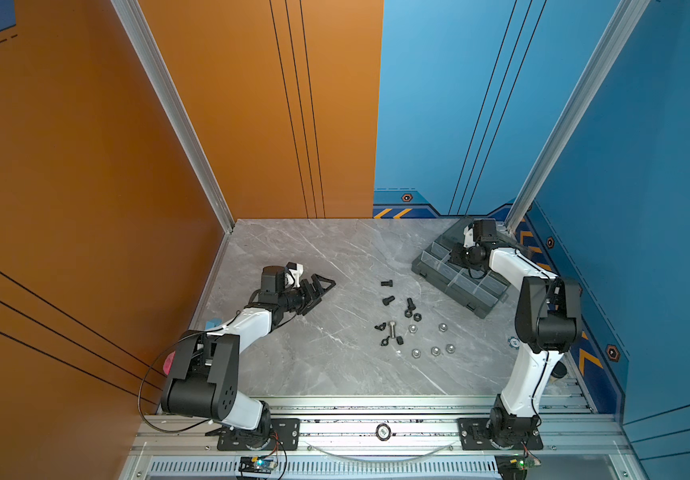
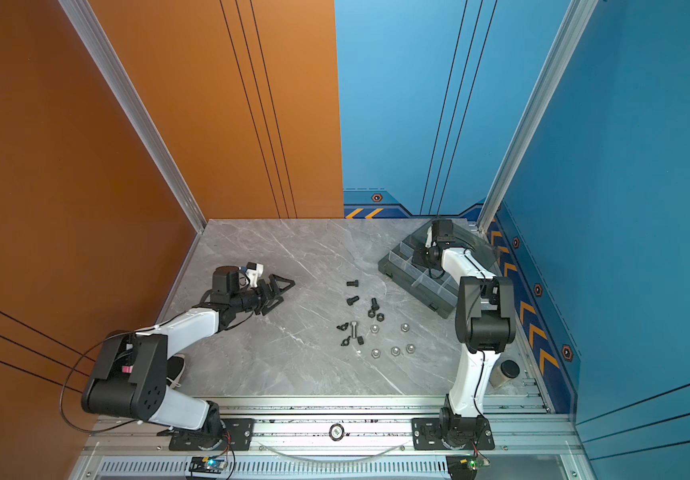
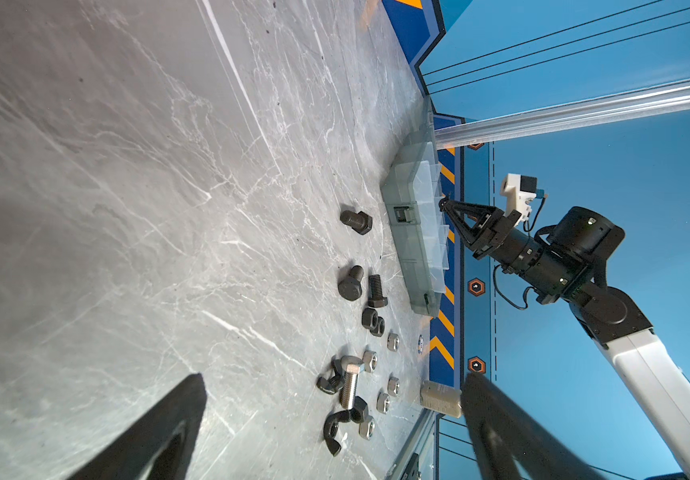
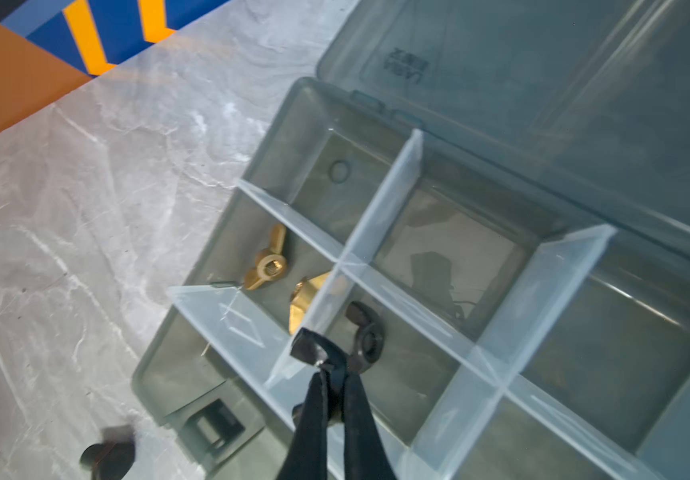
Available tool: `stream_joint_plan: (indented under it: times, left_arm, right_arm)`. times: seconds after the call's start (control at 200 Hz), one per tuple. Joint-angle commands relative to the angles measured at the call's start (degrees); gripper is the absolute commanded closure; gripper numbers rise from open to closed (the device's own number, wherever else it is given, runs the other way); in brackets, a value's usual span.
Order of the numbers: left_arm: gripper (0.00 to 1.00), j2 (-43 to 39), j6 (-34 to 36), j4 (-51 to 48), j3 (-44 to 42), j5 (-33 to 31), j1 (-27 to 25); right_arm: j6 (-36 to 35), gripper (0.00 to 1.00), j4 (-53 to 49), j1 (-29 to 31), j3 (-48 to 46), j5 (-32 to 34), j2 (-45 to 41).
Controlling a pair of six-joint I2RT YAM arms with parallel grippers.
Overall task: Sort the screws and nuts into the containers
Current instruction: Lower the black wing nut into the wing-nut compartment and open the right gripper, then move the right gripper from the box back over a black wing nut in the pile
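Now right jaws pinch a black wing nut [image 4: 370, 338], unseen in both top views, over the two-o'clock smoky organiser box [image 1: 445, 286]. Left jaws spread.

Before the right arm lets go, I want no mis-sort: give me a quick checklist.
1. Right gripper shut on black wing nut: ok.
2. Organiser box lid open: ok.
3. Nut across the divider from brass wing nuts: ok.
4. Nut's height above compartment floor: a few cm.
5. Left gripper open, away from box: ok.
6. Table sorted: not ok; screws, silver nuts remain.
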Motion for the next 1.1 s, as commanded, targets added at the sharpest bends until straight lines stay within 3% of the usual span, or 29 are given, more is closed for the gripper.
stream_joint_plan:
  times: [0.0, 0.275, 0.36, 0.491, 0.671, 0.891, 1.096]
  left_arm:
    - [0.02, -0.51, -0.02, 0.48, 1.27, 0.43, -0.34]
    - [0.02, 0.48, 0.02, 0.51, 1.93, 0.42, -0.79]
    - [0.02, 0.68, -0.05, 0.52, 2.17, 0.4, -1.01]
    - [0.02, 0.98, -0.03, 0.52, 2.46, 0.3, -1.27]
    - [0.02, 0.75, -0.16, 0.53, 2.56, 0.21, -1.74]
    - [0.02, 0.63, -0.51, 0.51, 3.17, 0.3, -2.19]
    - [0.02, 1.42, -0.67, 0.53, 3.94, 1.0, -2.23]
  right_arm:
    - [0.88, 1.0, -2.27, -0.74, 2.22, 2.64, 1.05]
    - [0.33, 1.0, -4.13, -0.66, 3.94, 3.71, 2.83]
    - [0.29, 0.94, -4.56, -0.66, 4.07, 4.05, 2.94]
    - [0.21, 0.77, -4.75, -0.66, 4.08, 3.92, 2.94]
    - [-0.06, 0.71, -4.92, -0.66, 4.02, 3.19, 1.42]
    - [-0.91, 0.68, -5.67, 0.79, 0.89, -1.8, -6.25]
    - [-2.85, 0.66, -7.18, 7.31, -6.13, -4.69, -17.13]
